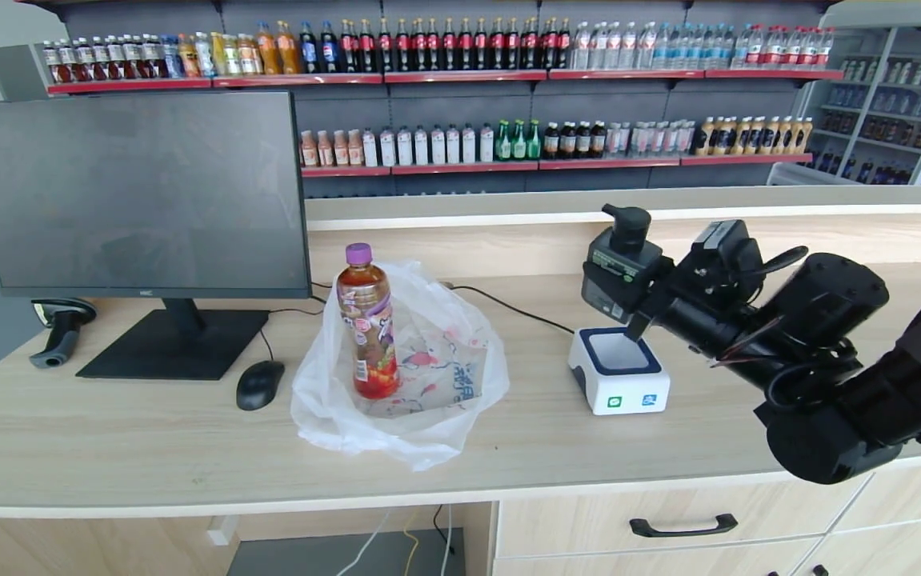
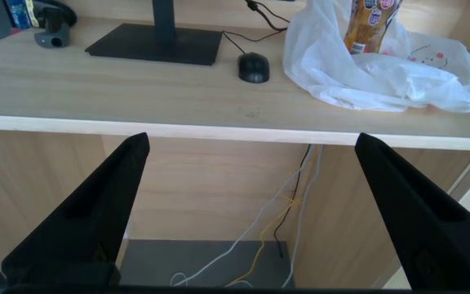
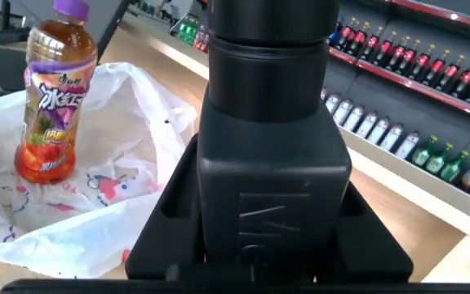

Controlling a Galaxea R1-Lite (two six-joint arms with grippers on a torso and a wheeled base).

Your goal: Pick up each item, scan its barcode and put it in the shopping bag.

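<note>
Right gripper (image 1: 638, 308) pinches the dark container (image 1: 618, 268) by its body and holds it tilted just above the scanner (image 1: 618, 372). The label is probably turned toward the scanner's window so the barcode reads. Shopping bag (image 1: 436, 368) lies open mid-desk (image 1: 108, 432), just beside the scanner, likely to keep the transfer short. Tea bottle (image 1: 366, 320) stands upright within its folds. Left gripper (image 2: 251, 140) is spread and empty, parked below the desk's front edge.

Bright, even indoor light, soft shadows beneath the shopping bag (image 1: 468, 360), slight bowing at head-view edges.
</note>
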